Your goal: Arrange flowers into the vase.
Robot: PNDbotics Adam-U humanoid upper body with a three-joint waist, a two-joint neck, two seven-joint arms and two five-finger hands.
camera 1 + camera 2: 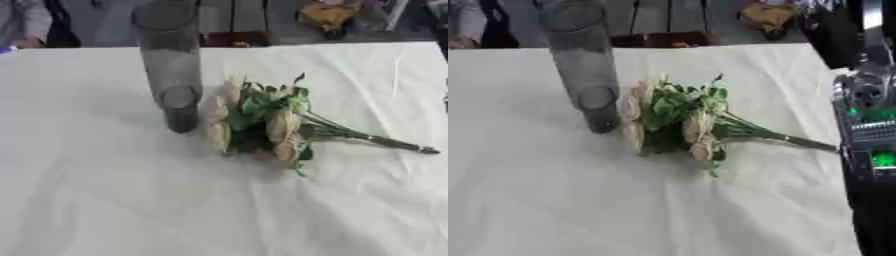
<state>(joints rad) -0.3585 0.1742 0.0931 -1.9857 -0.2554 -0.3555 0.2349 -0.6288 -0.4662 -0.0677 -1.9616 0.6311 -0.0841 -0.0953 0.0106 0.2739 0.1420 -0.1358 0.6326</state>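
Observation:
A tall clear grey glass vase (171, 70) stands upright on the white-clothed table (122, 200), left of centre. Right beside its base lies a bunch of cream flowers with green leaves (259, 120). The blooms are toward the vase and may touch it. The green stems (376, 141) point right toward the table's edge. Only my right hand shows, at the right edge of the right eye view.
My black and silver right hand with green lights (870, 120) shows at the right edge of the right eye view. Beyond the far edge are a person's sleeve (22, 22), a dark wooden piece (232, 38) and a yellow-brown bundle (328, 13). The cloth is wrinkled in front.

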